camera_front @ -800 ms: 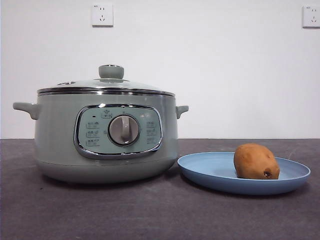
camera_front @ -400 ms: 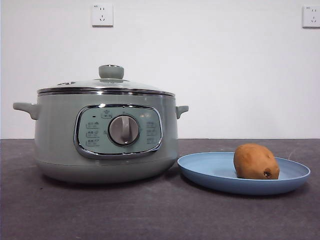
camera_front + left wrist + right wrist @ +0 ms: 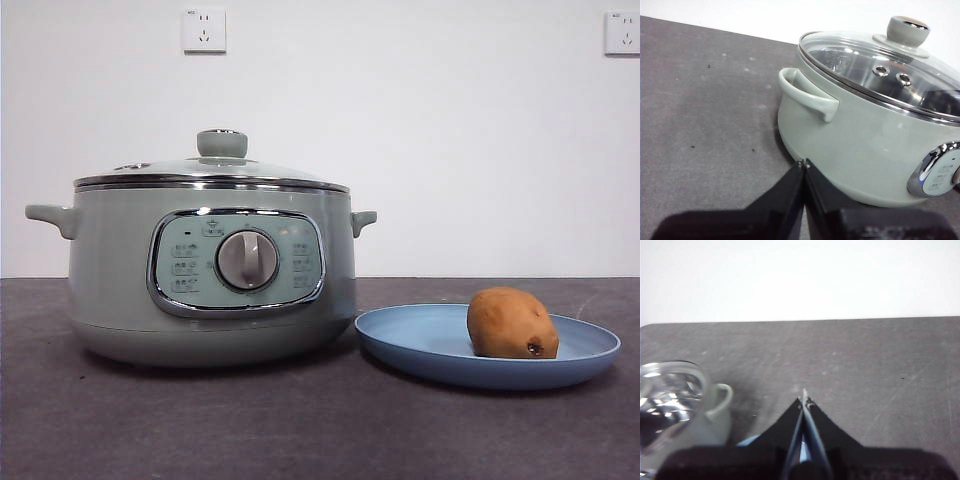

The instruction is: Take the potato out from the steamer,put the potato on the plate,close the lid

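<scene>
A: Front view first. Where does everything sit?

B: The steamer [image 3: 212, 270] stands on the dark table [image 3: 300, 430] at about nine o'clock from the scene's middle, its lid [image 3: 212, 170] seated flat on the chrome rim. The plate [image 3: 487, 346] lies just beside it at four o'clock, and the potato [image 3: 512, 323] rests on the plate's right half, dark eye spot facing us. No arm shows here.

A: Left wrist view?

B: The left gripper [image 3: 803, 165] has its jaws pressed together, tips meeting, holding nothing. It sits low beside the steamer [image 3: 865, 140], below the side handle [image 3: 807, 95]. The lid [image 3: 880, 70] covers the pot.

A: Right wrist view?

B: The right gripper [image 3: 804, 399] is likewise closed to a point and empty, above the table [image 3: 865, 365]. The steamer's handle [image 3: 720, 400] and lid edge [image 3: 667, 390] lie at eight o'clock. A blue sliver [image 3: 747, 441] under the jaws is probably the plate, though too little shows to be sure.
</scene>
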`<state>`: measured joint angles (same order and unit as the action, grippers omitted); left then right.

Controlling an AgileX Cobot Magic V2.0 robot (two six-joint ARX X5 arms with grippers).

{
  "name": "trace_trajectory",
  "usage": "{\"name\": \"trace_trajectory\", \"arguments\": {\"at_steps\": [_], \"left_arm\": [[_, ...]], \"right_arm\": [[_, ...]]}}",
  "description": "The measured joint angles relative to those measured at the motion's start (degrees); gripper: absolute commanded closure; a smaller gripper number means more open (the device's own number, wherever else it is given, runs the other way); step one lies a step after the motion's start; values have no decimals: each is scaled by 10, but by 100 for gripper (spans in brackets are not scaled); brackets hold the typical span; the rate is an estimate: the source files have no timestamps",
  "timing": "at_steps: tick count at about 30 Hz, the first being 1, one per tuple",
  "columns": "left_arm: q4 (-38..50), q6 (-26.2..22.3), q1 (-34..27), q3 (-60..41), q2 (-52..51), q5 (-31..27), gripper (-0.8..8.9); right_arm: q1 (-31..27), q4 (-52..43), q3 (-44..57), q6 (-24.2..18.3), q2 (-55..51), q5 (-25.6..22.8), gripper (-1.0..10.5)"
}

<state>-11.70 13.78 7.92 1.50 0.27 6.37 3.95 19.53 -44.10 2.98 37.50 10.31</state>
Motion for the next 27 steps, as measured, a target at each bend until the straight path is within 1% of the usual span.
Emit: {"name": "trace_trajectory", "arguments": {"at_steps": [3, 5, 9, 12, 16, 18, 23, 27], "left_arm": [[0, 0, 0, 0, 0, 0, 816], [0, 0, 0, 0, 0, 0, 816], [0, 0, 0, 0, 0, 0, 816], [0, 0, 0, 0, 0, 0, 816], [0, 0, 0, 0, 0, 0, 816], [0, 0, 0, 0, 0, 0, 816], [0, 0, 0, 0, 0, 0, 816], [0, 0, 0, 0, 0, 0, 816]], "right_arm": [[-14, -91, 134, 0, -64, 0, 947], [-19, -119, 210, 2, -101, 0, 947], [-24, -126, 334, 12, -170, 1, 947], [-24, -130, 390, 23, -224, 1, 947], [-24, -135, 428, 36, -285, 1, 947], [-24, -107, 432, 39, -311, 0, 947], [-25, -104, 431, 42, -366, -4, 946], [-25, -105, 431, 43, -373, -2, 946]]}}
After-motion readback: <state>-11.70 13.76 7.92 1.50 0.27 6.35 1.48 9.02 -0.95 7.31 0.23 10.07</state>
